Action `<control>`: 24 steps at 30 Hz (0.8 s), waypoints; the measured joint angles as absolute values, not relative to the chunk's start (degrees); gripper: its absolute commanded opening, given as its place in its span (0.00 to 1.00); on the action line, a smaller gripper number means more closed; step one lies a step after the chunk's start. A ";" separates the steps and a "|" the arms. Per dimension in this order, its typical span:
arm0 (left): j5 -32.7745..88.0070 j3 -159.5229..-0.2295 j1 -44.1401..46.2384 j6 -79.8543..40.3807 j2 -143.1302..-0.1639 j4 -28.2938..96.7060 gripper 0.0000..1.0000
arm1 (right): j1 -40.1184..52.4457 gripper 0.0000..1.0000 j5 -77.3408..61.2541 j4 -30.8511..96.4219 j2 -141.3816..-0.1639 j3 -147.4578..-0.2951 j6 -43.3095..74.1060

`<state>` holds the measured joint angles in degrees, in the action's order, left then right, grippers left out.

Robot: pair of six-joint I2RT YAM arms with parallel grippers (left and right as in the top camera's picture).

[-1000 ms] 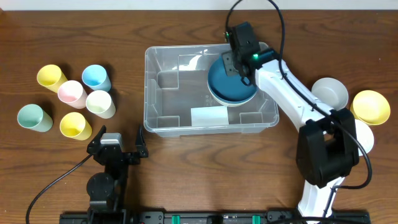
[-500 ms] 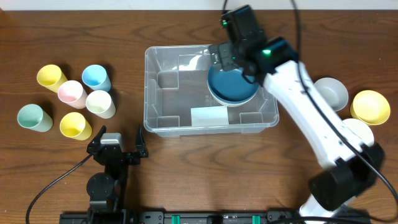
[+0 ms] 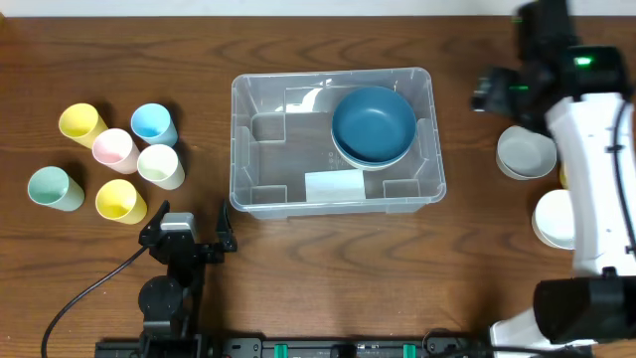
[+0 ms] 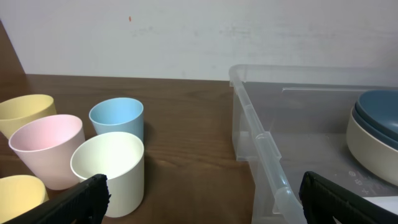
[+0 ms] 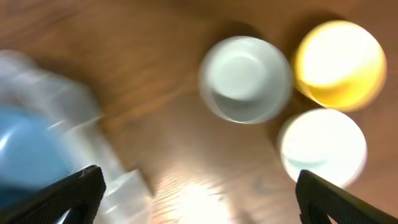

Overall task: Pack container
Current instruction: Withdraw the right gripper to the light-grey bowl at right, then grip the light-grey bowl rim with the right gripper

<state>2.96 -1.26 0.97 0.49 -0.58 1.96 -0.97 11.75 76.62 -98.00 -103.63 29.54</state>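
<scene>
The clear container (image 3: 260, 149) sits mid-table. A blue bowl (image 3: 373, 121) rests in its right half, stacked on a pale bowl. My right gripper (image 3: 489, 94) hangs open and empty to the right of the container, above the table near a grey bowl (image 3: 527, 152). The blurred right wrist view shows that gripper (image 5: 199, 199) over bare wood, with the container (image 5: 68, 118) at the left. At the near edge my left gripper (image 3: 189, 224) is parked, open and empty. In the left wrist view it (image 4: 205, 202) faces the container's left wall (image 4: 258, 140).
Several cups stand at the left: yellow (image 3: 81, 122), blue (image 3: 154, 123), pink (image 3: 114, 149), cream (image 3: 161, 165), green (image 3: 55, 188) and another yellow (image 3: 120, 201). Right of the container lie a white bowl (image 3: 552, 221) and a yellow bowl (image 5: 339, 62).
My right gripper has let go of the blue bowl inside the container. It has swung away to the right, above the loose bowls. The left arm has not moved.
</scene>
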 measured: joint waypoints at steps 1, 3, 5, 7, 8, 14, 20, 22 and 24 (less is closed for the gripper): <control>2.96 -1.26 0.97 0.47 -0.58 1.96 0.98 | -3.16 0.94 11.81 76.69 -97.97 -102.76 30.68; 2.96 -1.26 0.97 0.47 -0.58 1.96 0.98 | -6.55 0.93 11.90 76.23 -97.97 -100.51 32.25; 2.96 -1.26 0.97 0.47 -0.58 1.96 0.98 | -9.52 0.92 11.79 74.32 -97.97 -97.21 33.36; 2.96 -1.26 0.97 0.47 -0.60 1.96 0.98 | -12.23 0.88 11.53 72.01 -98.00 -92.97 34.09; 2.96 -1.26 0.97 0.49 -0.58 1.96 0.98 | -13.28 0.86 11.42 70.28 -97.97 -90.59 34.35; 2.96 -1.26 0.97 0.49 -0.58 1.96 0.98 | -15.92 0.79 8.75 59.24 -98.02 -78.28 35.22; 2.96 -1.26 0.97 0.49 -0.58 1.96 0.98 | -15.99 0.71 6.35 50.09 -98.02 -71.61 35.29; 2.96 -1.26 0.97 0.47 -0.58 1.96 0.98 | -15.99 0.65 6.04 48.18 -98.02 -70.52 35.29; 2.96 -1.26 0.97 0.47 -0.58 1.96 0.98 | -15.99 0.59 5.96 46.22 -98.02 -69.30 35.18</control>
